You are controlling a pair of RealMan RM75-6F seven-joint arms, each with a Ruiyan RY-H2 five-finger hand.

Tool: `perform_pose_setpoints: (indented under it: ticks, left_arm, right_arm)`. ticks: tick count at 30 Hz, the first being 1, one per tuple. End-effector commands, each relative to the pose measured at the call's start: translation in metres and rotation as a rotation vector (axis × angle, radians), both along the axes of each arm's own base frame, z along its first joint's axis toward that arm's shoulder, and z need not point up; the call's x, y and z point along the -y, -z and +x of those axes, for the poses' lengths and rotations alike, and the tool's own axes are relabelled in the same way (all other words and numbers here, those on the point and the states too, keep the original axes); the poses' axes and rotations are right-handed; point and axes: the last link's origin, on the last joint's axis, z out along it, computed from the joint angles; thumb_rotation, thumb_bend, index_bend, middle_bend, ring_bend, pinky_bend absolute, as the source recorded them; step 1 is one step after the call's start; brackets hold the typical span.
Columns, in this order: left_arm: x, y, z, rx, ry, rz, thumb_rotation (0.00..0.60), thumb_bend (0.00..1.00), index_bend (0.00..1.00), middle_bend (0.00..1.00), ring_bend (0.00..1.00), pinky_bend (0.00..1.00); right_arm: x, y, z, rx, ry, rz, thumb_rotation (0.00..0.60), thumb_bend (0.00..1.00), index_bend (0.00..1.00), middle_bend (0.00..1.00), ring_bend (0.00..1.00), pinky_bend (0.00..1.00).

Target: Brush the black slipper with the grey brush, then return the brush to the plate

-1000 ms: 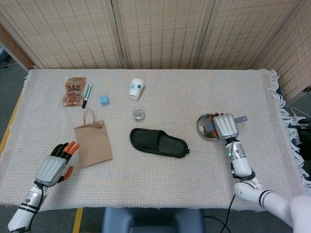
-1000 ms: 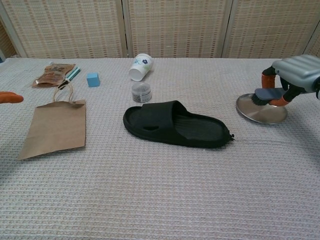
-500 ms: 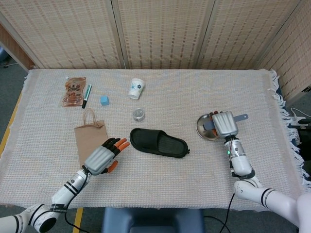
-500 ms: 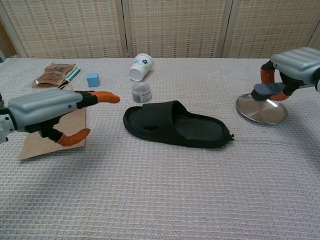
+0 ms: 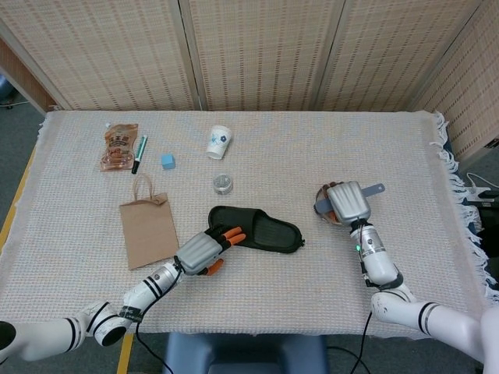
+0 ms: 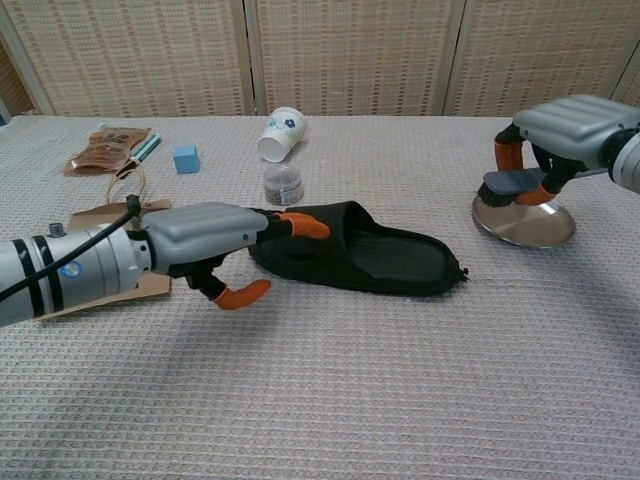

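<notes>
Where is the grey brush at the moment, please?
In both views the grey brush is at the right, held by the right hand just above the round metal plate.

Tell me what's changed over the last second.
The left hand swept from the table's near-left edge across to the black slipper, fingers over its toe end. The right hand lifted the grey brush off the plate. Slipper and plate stayed put.

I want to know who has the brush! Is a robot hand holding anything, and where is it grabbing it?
The right robot hand holds the grey brush by its top, lifted above the plate. The left robot hand holds nothing; it reaches over the black slipper.
</notes>
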Motion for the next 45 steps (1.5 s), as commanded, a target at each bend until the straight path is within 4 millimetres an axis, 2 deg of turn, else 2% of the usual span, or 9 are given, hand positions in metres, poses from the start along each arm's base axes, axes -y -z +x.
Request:
perform_pose_setpoints:
  ticks: [1, 10, 27, 36, 45]
  left_arm:
    - [-0.007, 0.007, 0.003, 0.005, -0.001, -0.003, 0.600, 0.59, 0.00, 0.00, 0.00, 0.07]
    - [-0.016, 0.008, -0.008, -0.014, -0.029, 0.002, 0.600, 0.59, 0.00, 0.00, 0.00, 0.07]
    - [-0.009, 0.007, 0.005, 0.046, -0.020, -0.024, 0.600, 0.59, 0.00, 0.00, 0.00, 0.07]
    - [-0.007, 0.006, 0.005, 0.050, -0.024, -0.034, 0.600, 0.59, 0.00, 0.00, 0.00, 0.07]
    - [-0.010, 0.007, 0.006, 0.047, -0.024, -0.038, 0.600, 0.59, 0.00, 0.00, 0.00, 0.07]
  right_arm:
    - [-0.003, -0.001, 0.005, -0.001, -0.009, 0.020, 0.600, 0.28, 0.79, 0.54, 0.52, 0.61]
    - [-0.011, 0.014, 0.018, -0.030, -0.047, 0.087, 0.600, 0.28, 0.79, 0.54, 0.52, 0.61]
    - [-0.010, 0.057, 0.059, -0.147, -0.141, 0.121, 0.600, 0.28, 0.79, 0.54, 0.54, 0.61]
    - [-0.009, 0.086, 0.075, -0.108, -0.133, 0.140, 0.600, 0.29, 0.79, 0.54, 0.55, 0.61]
    - [-0.007, 0.093, 0.084, -0.084, -0.150, 0.129, 0.600, 0.29, 0.79, 0.54, 0.55, 0.61]
